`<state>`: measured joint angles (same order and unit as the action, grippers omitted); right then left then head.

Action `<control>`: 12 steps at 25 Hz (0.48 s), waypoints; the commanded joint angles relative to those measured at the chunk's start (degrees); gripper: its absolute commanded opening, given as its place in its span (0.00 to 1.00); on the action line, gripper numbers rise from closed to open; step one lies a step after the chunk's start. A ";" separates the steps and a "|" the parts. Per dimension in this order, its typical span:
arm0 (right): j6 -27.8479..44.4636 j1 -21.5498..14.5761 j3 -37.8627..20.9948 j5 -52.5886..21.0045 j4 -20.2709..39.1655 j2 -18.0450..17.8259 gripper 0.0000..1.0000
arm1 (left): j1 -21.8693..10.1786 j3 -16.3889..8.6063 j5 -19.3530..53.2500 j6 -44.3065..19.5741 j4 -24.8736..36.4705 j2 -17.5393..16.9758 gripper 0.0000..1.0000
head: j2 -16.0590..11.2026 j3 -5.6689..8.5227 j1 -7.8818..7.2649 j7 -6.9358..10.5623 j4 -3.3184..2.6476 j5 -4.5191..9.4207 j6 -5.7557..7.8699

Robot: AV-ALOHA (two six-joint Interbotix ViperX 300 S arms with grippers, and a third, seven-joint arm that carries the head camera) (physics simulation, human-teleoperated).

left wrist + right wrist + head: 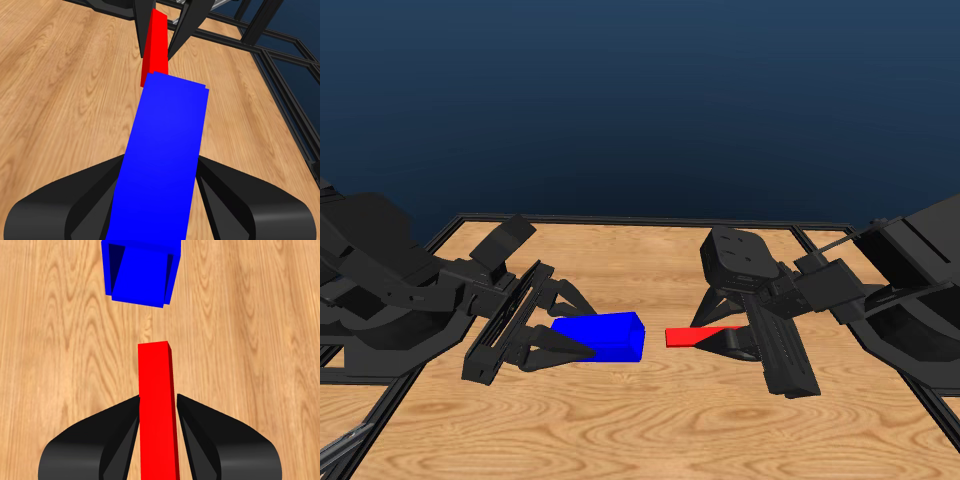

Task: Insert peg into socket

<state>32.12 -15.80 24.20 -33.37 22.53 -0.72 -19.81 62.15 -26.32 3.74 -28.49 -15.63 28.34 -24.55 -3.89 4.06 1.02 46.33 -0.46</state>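
I see open air between the peg [692,337] tip and the socket [608,336] mouth; nothing stands in that gap. The socket's open end faces the peg and its cavity looks unblocked. Bare table [650,420] lies on both sides of the line between them. The left gripper [582,338] encloses the socket's far end, and the right gripper [728,338] encloses the peg's rear; both close off those sides.

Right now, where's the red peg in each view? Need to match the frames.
Head view: peg just right of centre, held in the right pincer, its free end pointing at the socket.
Left wrist view: top centre, beyond the socket's far end, between the other arm's jaws.
Right wrist view: bottom centre, between that arm's own jaws, its tip short of the socket's open end.
Shared landmark: the blue socket.
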 commanded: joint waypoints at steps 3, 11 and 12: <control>2.90 -2.37 -6.33 -9.49 3.42 -0.69 0.00 | -2.69 -1.80 -4.83 6.32 -6.30 1.70 0.00 | 1.02 0.25 -1.06 0.34 0.15 -0.16 0.38; 1.57 -3.64 -13.45 -13.04 4.82 -3.58 0.00 | -3.81 -1.05 -11.88 7.40 -9.77 5.31 0.00 | 0.98 0.14 -1.74 0.71 0.22 0.12 0.84; 1.21 -4.23 -14.66 -13.13 5.00 -4.29 0.00 | -3.61 -1.68 -10.91 8.09 -10.14 5.20 0.00 | 0.98 0.15 -1.88 0.71 0.24 0.15 0.92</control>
<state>33.92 -19.42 12.37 -45.71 27.11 -5.08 -23.20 61.44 -34.95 10.75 -38.13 -10.55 28.68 -24.90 -5.47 4.69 1.22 46.95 0.31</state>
